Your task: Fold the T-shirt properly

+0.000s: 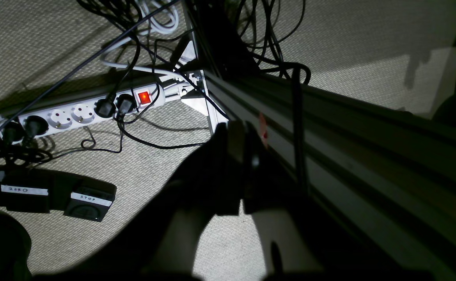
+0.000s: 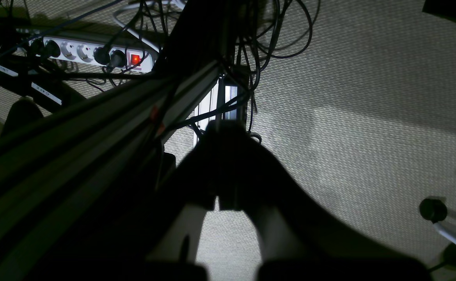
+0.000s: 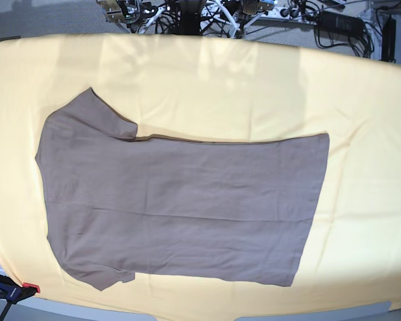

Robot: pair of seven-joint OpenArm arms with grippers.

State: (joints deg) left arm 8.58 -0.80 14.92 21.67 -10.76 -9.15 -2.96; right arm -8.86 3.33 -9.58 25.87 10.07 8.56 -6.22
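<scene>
The taupe-brown T-shirt (image 3: 180, 200) lies spread flat in the base view, sleeves toward the left, hem toward the right. No arm or gripper appears above it there. In the left wrist view my left gripper (image 1: 243, 134) hangs off the table beside a metal frame beam, pointing down at the carpet, its dark fingers together and holding nothing. My right gripper (image 2: 228, 130) hangs the same way in the right wrist view, shut and empty, over the carpeted floor.
A pale-yellow cloth (image 3: 361, 100) covers the table under the shirt. A clamp (image 3: 13, 291) grips its front left corner. Below are an aluminium beam (image 1: 368, 128), a white power strip (image 1: 87, 113) with tangled cables, and black pedals (image 1: 89, 199).
</scene>
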